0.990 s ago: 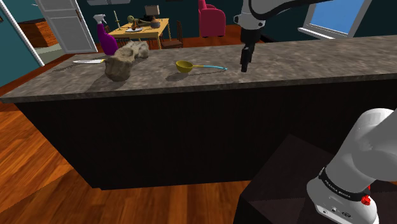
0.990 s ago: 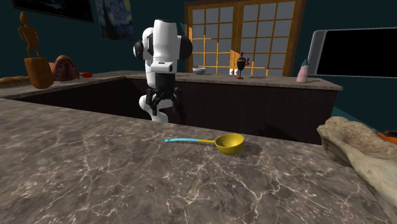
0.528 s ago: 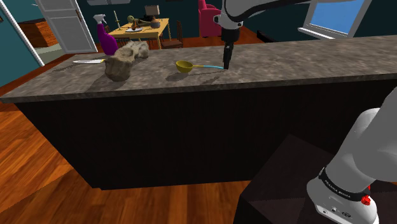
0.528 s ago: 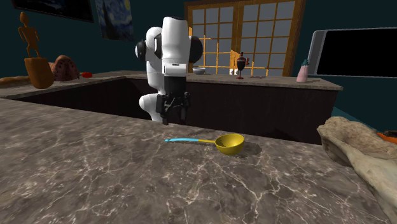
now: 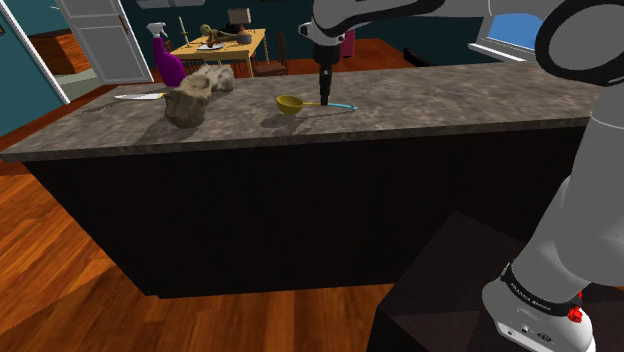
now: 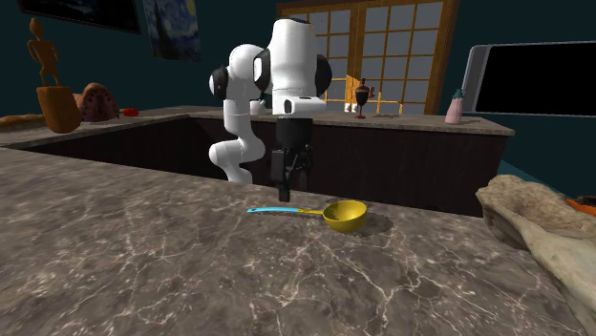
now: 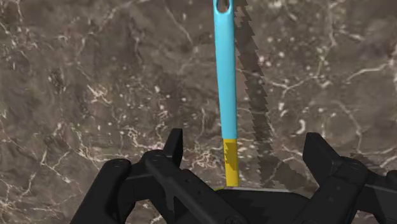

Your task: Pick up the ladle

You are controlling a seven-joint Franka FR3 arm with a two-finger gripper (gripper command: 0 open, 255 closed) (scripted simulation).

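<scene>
While the ladle [image 5: 292, 103] lies flat on the dark marbled counter [image 5: 450, 100], with its yellow bowl toward the shoulder view's left and its blue handle running off to the right, I count the pick-up as lined up but not begun. The gripper [image 5: 324, 97] hangs point-down right over the handle, close above the stone. From the second exterior view I judge the tips to sit just above the handle rather than on it, though I cannot be sure of the gap. Through the wrist view the two black fingers [image 7: 173, 145] stand well apart. The handle runs between them at the joint where yellow meets blue, somewhat nearer one finger than the other. Neither finger touches it, so the jaws are spread and hold nothing. The reach and the alignment across the handle look done. By my reckoning that leaves the last bit of descent, the squeeze on the thin handle and the lift clear of the counter.

I find very little writing. The ladle bears no mark. The dark band low on the arm's base [image 5: 535, 290] carries pale lettering too small for me to read. The purple spray bottle [image 5: 166, 62] toward the counter's far left shows no legible label.
</scene>
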